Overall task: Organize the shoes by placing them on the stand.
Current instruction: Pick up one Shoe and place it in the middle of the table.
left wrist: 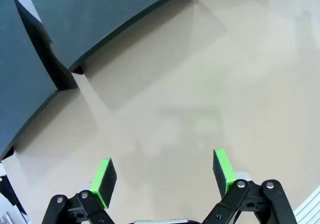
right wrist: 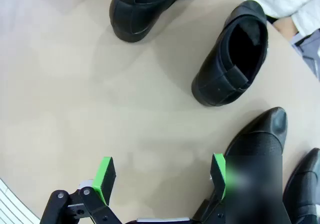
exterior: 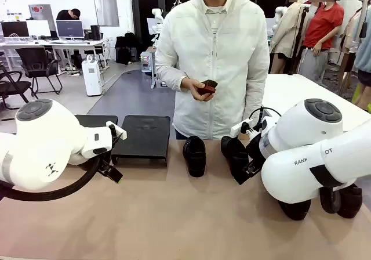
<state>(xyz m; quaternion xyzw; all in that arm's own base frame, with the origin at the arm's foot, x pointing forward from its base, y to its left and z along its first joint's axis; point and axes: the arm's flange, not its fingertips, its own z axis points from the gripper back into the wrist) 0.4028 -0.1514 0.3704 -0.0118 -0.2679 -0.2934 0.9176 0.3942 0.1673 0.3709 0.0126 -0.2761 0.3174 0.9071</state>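
Both empty, fingers spread — left gripper (left wrist: pixel 163 176) over bare table (exterior: pixel 174 213) by the stand (exterior: pixel 142 137), right gripper (right wrist: pixel 162 176) among the shoes (exterior: pixel 195 154), all on the table. Risk: one pad (right wrist: pixel 218 175) sits just beside a shoe's toe — descending could shove it; shiny leather may slip.

L hand (left wrist: pixel 163 172) & R hand (right wrist: pixel 161 174) both wide open, angled downward.

Front camera looks across table (exterior: pixel 174 219) at person (exterior: pixel 215 68); wrist cameras close above it; stand (exterior: pixel 142 136), shoes (exterior: pixel 195 155) shared.
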